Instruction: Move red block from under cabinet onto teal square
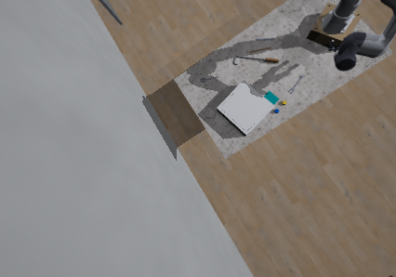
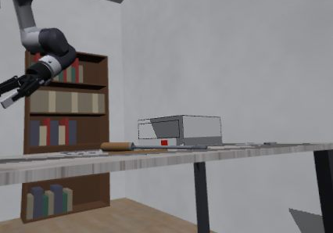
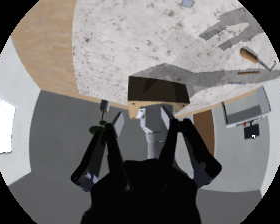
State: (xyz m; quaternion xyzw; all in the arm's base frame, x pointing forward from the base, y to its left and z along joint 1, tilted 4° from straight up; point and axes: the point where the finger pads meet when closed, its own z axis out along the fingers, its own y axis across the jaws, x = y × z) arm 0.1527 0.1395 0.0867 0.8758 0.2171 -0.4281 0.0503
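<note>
The red block [image 2: 164,142] lies under the white cabinet [image 2: 180,130], showing in the low gap at its front. From above the cabinet [image 1: 244,107] hides the block. The teal square [image 1: 271,98] lies on the table beside the cabinet's far corner. My gripper [image 2: 9,92] hangs high in the air, far from the cabinet and above the table, near the arm's base. In the wrist view its fingers stand partly apart with nothing between them. The gripper also shows at the top right of the overhead view [image 1: 346,59].
A hook tool with a wooden handle [image 1: 256,59] lies on the table in front of the cabinet. A wrench [image 1: 295,85], a small yellow block [image 1: 284,102] and a small blue block [image 1: 276,111] lie near the teal square. A bookshelf [image 2: 64,131] stands by the wall.
</note>
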